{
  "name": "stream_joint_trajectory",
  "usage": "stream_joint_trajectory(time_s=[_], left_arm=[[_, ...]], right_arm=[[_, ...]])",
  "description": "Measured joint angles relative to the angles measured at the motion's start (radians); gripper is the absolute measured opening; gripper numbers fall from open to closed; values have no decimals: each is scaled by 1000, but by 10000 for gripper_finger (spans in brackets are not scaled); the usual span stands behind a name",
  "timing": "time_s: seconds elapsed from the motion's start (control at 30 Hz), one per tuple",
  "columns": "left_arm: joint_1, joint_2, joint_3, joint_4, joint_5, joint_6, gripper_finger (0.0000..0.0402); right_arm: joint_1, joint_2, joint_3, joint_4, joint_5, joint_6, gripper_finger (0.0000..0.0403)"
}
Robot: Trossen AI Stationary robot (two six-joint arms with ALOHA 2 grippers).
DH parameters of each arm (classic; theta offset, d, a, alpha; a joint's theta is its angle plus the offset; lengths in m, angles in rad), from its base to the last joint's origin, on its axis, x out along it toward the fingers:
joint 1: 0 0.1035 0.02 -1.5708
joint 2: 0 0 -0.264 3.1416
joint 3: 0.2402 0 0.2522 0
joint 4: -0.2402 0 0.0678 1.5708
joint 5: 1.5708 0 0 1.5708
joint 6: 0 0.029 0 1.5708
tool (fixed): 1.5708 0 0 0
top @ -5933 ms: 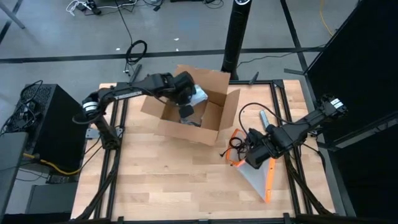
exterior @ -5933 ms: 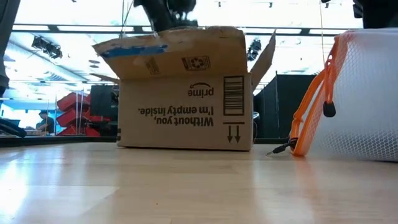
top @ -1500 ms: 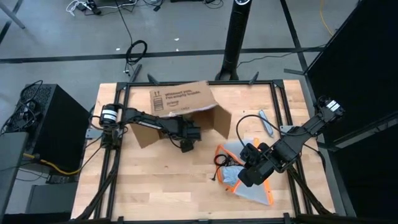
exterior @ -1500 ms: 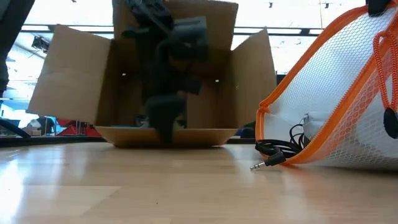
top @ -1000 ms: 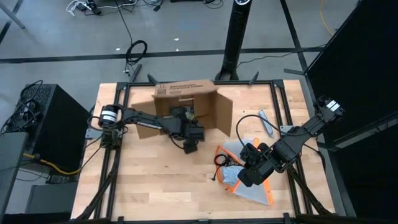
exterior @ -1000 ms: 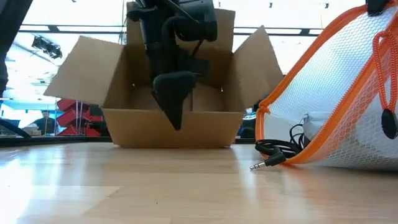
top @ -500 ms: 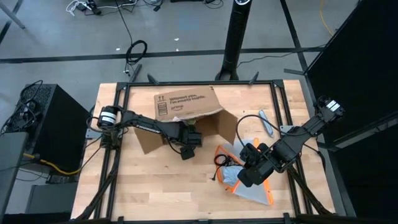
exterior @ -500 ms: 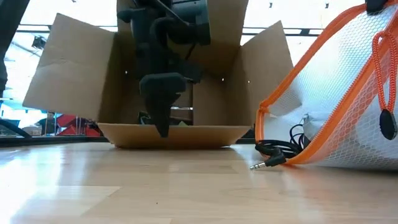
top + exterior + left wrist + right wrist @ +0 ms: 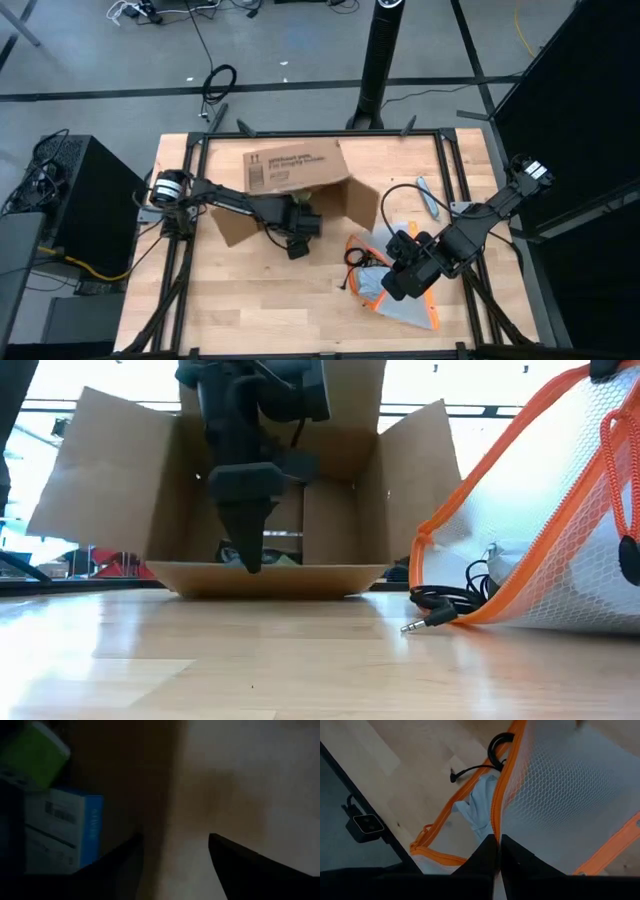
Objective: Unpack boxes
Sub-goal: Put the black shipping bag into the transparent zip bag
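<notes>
One box (image 9: 290, 175) sideways, mouth toward viewer

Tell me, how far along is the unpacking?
Done: the cardboard box lies tipped on its side, flaps open. In hand: the left gripper is at its mouth, fingers apart; the right gripper is shut on the mesh pouch. Left: a blue-and-white carton and a green item remain inside.

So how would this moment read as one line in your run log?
box: on its side, mouth open | left gripper: at box mouth, jaws apart | right gripper: shut on pouch edge
</notes>
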Motion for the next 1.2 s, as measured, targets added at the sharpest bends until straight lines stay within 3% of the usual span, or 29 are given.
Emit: stream_joint_trajectory(time_s=[0.27,0.83,1.03,1.2], left_arm=[[-22,-19,-25,11,-61,-23,208],[146,-16,-160,170,-85,5,178],[119,-16,-82,98,-80,-263,165],[107,-16,-76,113,-166,-592,155]], right_arm=[[0,0,0,0,0,4,0],[16,0,0,49,-25,31,0],[41,0,0,61,-27,68,0],[51,0,0,57,-27,77,0]])
